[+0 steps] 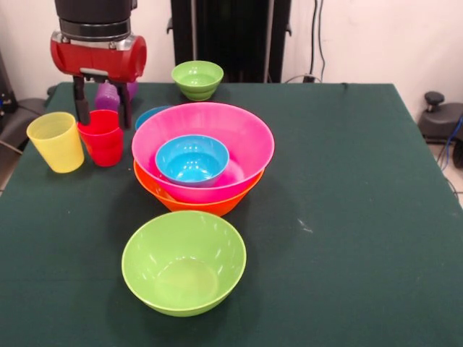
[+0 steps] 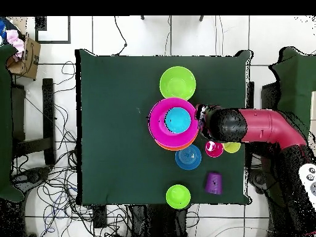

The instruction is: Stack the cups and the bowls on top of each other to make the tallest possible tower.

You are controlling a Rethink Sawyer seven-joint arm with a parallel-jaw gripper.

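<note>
Nearest the front camera, a medium green bowl (image 1: 184,262) is being left upright and alone, clear of the rest.

Behind it, the tower (image 1: 203,163) is being built only as a nest so far: the pink bowl (image 1: 217,123) is seated in the orange bowl (image 1: 168,199), with one blue bowl (image 1: 192,159) resting inside the pink (rims up, so little height is being gained).

A second blue bowl (image 1: 148,114) is being hidden mostly behind the pink rim; the overhead view shows it (image 2: 187,157) just beside the stack.

To the side, the yellow cup (image 1: 56,142) and red cup (image 1: 103,136) are standing upright, close together.

The gripper (image 1: 101,112) is being held beside the pink bowl, fingers spread, nothing pinched. Judged: a grasp on the stacked bowls is being set up.

The purple cup (image 1: 108,96) is sitting behind the fingers. Farthest back, the small green bowl (image 1: 197,78) is standing alone.

Counted: three cups; six bowls (a third blue one is not being seen).
</note>
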